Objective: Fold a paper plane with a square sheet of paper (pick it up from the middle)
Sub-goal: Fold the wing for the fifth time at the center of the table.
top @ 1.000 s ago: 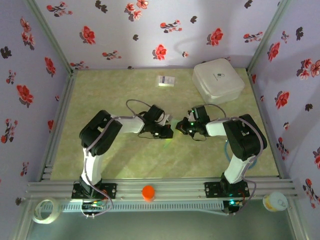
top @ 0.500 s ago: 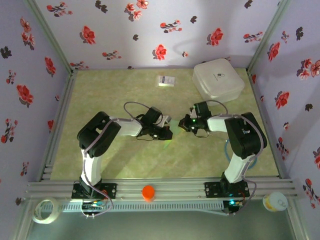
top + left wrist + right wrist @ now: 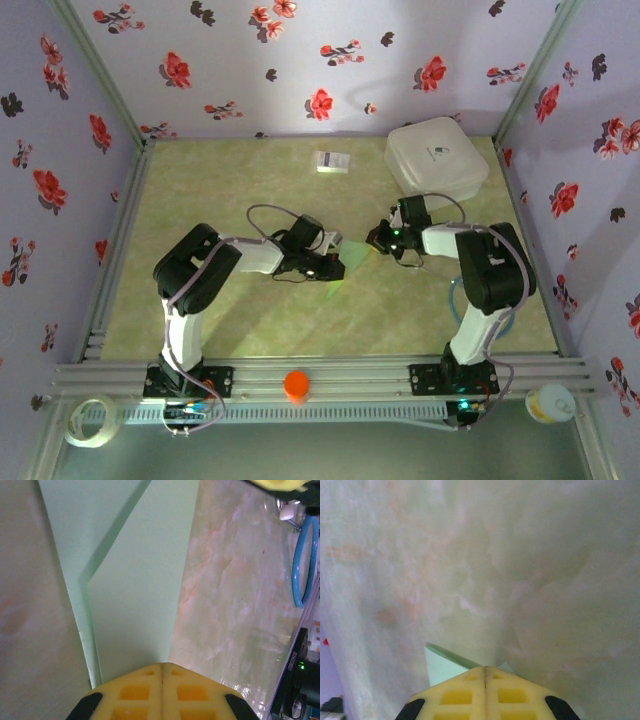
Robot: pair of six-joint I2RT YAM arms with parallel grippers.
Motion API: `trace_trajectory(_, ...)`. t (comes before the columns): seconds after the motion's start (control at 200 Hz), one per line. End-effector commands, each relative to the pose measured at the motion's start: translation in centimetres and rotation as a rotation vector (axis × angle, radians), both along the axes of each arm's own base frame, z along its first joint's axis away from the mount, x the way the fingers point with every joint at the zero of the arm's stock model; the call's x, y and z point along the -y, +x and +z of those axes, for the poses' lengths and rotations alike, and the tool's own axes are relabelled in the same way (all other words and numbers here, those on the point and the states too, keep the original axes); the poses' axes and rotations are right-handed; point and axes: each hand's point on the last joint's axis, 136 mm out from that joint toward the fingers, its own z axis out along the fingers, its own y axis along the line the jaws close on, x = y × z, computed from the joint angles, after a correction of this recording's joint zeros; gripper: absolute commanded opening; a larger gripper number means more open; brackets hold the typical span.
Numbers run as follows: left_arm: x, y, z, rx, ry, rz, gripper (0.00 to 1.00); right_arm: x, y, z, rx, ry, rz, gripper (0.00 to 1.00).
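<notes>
Top external: printed card point(image 3: 332, 161) illegible; green paper point(image 3: 356, 254) plain.

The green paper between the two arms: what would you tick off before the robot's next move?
1. Left gripper shut: ok, closed tight.
2. Right gripper shut: ok.
3. Green paper lying flat on the table: no, it is raised at a slant.
4. Fold in the paper: ok, one layer's edge shows in the left wrist view.
5. Paper pinched by either gripper: cannot tell; both tips sit over its edges.
6. White box and printed card apart from the paper: ok.
</notes>
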Motion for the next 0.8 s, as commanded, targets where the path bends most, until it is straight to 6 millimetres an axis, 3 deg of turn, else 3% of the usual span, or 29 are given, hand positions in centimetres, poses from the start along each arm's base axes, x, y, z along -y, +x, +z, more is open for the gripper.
trace_trajectory(0.0, -5.8, -6.0, -7.3, -0.231, 0.296, -0.005, 0.00, 0.0, 0.3, 3.7, 0.092, 0.018, 0.002, 0.07)
trace_trajectory(0.185, -5.6, -5.8, -7.1, -0.223, 0.290, 0.000, 0.00, -2.3, -2.1, 4.0, 0.086, 0.064, 0.091, 0.08)
trace_trajectory(0.375, -5.5, -5.7, -6.9, -0.221, 0.289, -0.004, 0.00, -4.6, -4.5, 1.7, 0.031, 0.052, 0.161, 0.08)
trace_trajectory(0.67, -5.5, -5.7, -6.8, -0.221, 0.286, -0.006, 0.00, -2.4, -4.5, -2.7, -0.054, -0.003, 0.095, 0.06)
trace_trajectory(0.795, -5.5, -5.8, -6.8, -0.223, 0.284, -0.006, 0.00, -1.1, -3.2, -2.8, -0.049, 0.015, 0.044, 0.06)
